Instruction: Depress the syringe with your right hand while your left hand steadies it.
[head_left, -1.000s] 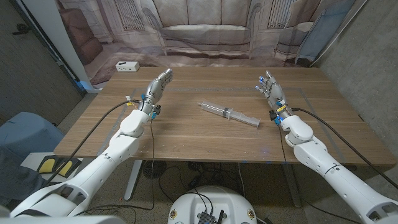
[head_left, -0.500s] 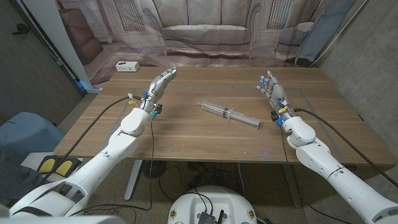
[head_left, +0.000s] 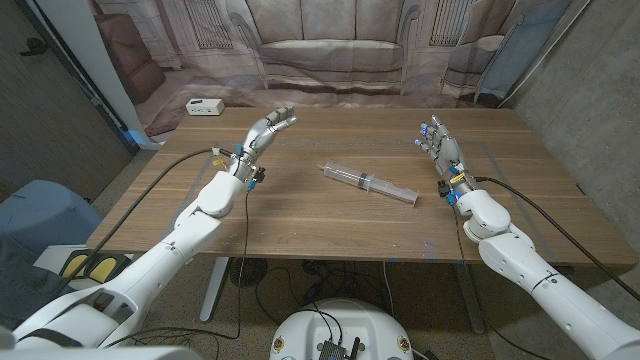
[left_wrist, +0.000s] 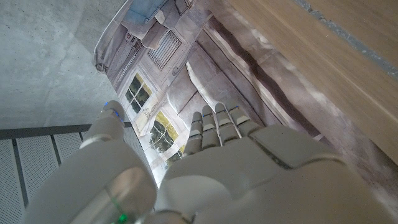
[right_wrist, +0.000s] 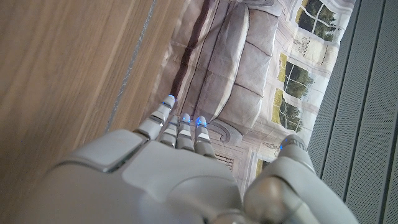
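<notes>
syringe (head_left: 370, 183) lies mid-table between both hands, untouched, its long axis slanting from far-left to near-right. left hand (head_left: 265, 131) hovers with fingers released, holding nothing, well apart from the plunger end; right hand (head_left: 440, 148), equally released and empty, stands nearer the plunger end.

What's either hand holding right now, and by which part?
Nothing is held. The syringe lies on the table between the hands; the left hand and right hand are both apart from it, fingers extended.
</notes>
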